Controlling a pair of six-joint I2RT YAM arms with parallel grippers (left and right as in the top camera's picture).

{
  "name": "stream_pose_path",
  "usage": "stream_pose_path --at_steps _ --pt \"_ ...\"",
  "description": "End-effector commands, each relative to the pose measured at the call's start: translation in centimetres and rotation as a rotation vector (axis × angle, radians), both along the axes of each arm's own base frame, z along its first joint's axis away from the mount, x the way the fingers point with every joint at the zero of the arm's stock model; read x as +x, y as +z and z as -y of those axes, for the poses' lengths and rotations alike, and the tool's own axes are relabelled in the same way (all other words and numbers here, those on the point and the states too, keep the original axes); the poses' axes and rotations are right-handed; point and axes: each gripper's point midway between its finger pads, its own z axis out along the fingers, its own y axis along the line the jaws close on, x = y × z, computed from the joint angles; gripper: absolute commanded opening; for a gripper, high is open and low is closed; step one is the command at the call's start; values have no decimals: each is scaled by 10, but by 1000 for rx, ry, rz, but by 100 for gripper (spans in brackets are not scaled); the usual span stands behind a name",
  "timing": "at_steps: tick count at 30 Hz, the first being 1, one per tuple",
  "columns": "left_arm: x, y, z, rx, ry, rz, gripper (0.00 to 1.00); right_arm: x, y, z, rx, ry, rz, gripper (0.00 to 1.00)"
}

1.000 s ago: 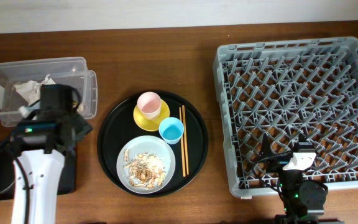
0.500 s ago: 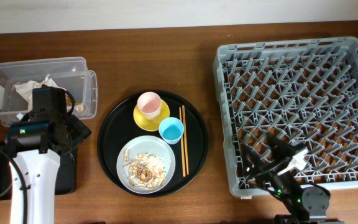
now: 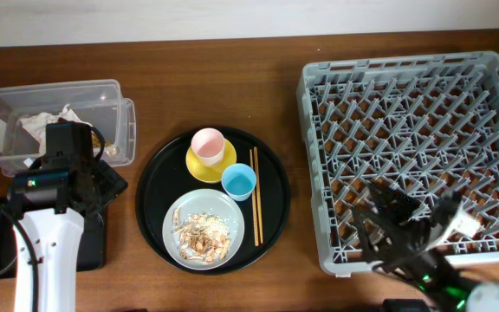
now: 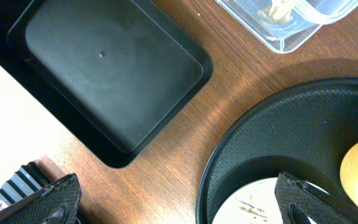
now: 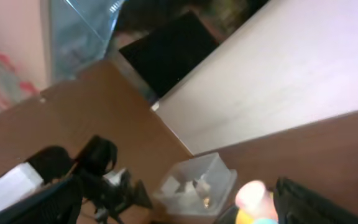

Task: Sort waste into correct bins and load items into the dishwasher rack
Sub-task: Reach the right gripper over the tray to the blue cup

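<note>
Grippers: left gripper (image 4: 179,205) & right gripper (image 5: 179,205) both wide, empty. Best take pale grey round plate (image 3: 223,203) by rim, kept level.

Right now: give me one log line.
left gripper open, empty | right gripper open, empty | napkins in clear box | food scraps on grey plate

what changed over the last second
The right arm turned sideways at the rack's near edge; the left arm shifted slightly toward the near side. Nothing was gripped or released. The tray's contents, box and rack stayed put.
</note>
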Motion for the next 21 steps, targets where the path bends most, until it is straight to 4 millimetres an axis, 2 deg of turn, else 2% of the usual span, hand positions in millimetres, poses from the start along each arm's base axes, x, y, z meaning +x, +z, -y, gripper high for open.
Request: stream_pose_path --at_steps 1,6,9,12,14,17,18,21 --pt "-1 0 0 -7 16 6 99 5 49 -7 -298 20 93 98" --pt "-1 0 0 -7 16 6 99 30 72 -7 -524 82 -64 98" --pt "-1 0 0 -7 16 6 99 45 73 -18 -642 154 -177 98" --pt "-1 0 0 -7 16 6 99 58 46 -48 -817 234 -332 98" --pt "-1 0 0 -7 16 6 99 61 23 -76 -951 293 -375 98" --pt "-1 0 0 -7 16 6 99 65 -21 -127 -1169 361 -403 98" --pt "-1 0 0 -7 16 6 99 66 -30 -137 -1198 379 -406 98" --pt "-1 0 0 -7 16 6 99 60 -72 -185 -1264 513 -430 98"
